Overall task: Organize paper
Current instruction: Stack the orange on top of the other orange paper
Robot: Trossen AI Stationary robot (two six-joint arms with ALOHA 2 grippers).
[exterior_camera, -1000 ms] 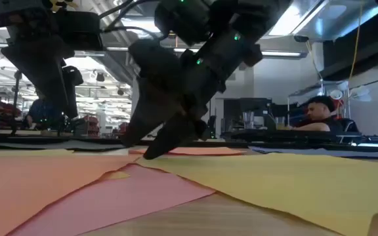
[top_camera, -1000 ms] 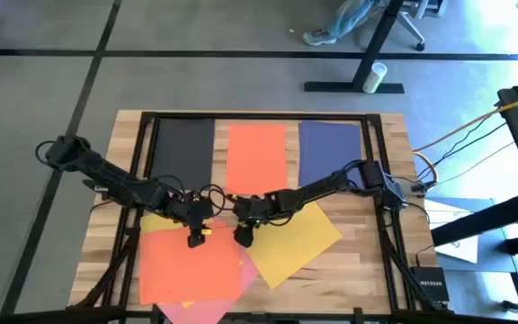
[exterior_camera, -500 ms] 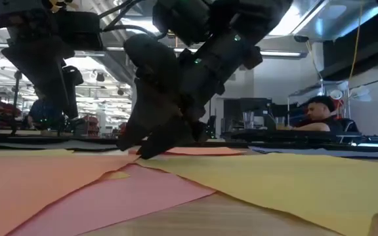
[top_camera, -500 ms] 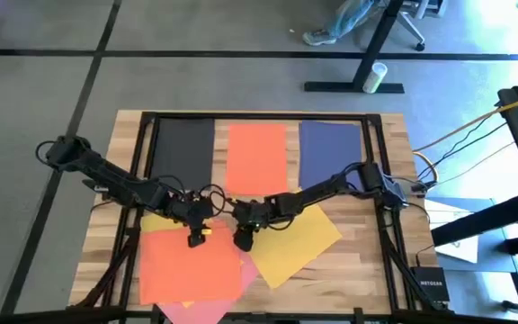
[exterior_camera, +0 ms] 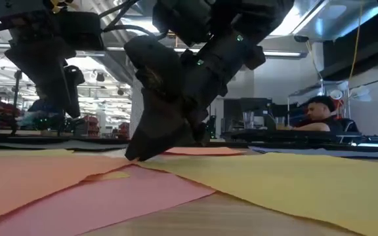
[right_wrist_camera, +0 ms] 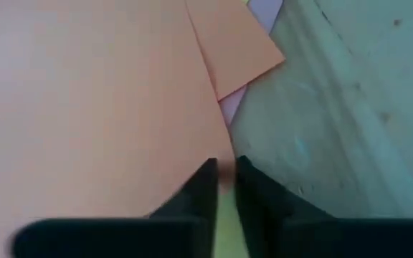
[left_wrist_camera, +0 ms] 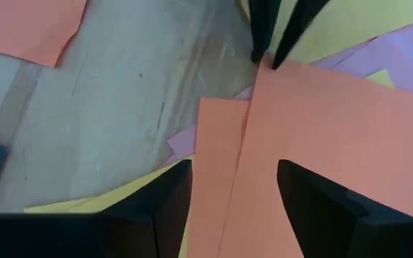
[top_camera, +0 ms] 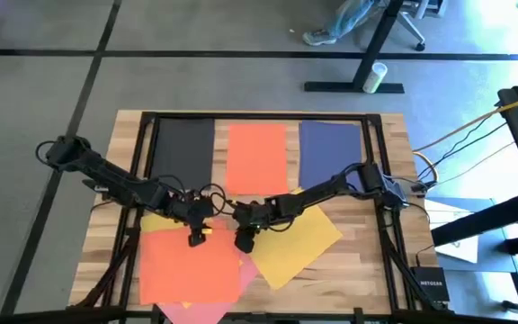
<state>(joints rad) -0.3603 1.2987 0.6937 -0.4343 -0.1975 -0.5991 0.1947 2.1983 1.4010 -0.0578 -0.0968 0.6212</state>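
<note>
Since a second earlier, the right gripper (top_camera: 242, 242) had slid slightly toward the near edge of the table (top_camera: 367, 261), ending at the far right corner of the loose orange sheet (top_camera: 190, 265), while the left gripper (top_camera: 194, 238) stayed where it was. Only one piece of writing could be read: "NETGEAR" on a black box (top_camera: 431, 283) beside the table's right near corner, seen from above alone. That high view also showed three sheets laid side by side along the far edge: black (top_camera: 184, 149), orange-red (top_camera: 256, 157) and navy (top_camera: 329, 153). It showed a yellow sheet (top_camera: 304, 238) tilted under the right arm and pink paper (top_camera: 207, 310) poking out at the near edge. The low view added a person (exterior_camera: 320, 113) seated in the room behind. The right wrist view showed that arm's fingers (right_wrist_camera: 200, 193) pinched nearly closed on the orange sheet's edge. The left wrist view showed its fingers (left_wrist_camera: 160, 208) spread apart above the same sheet, holding nothing. Both arms reached inward, meeting mid-table with their grippers angled down at the paper.
</note>
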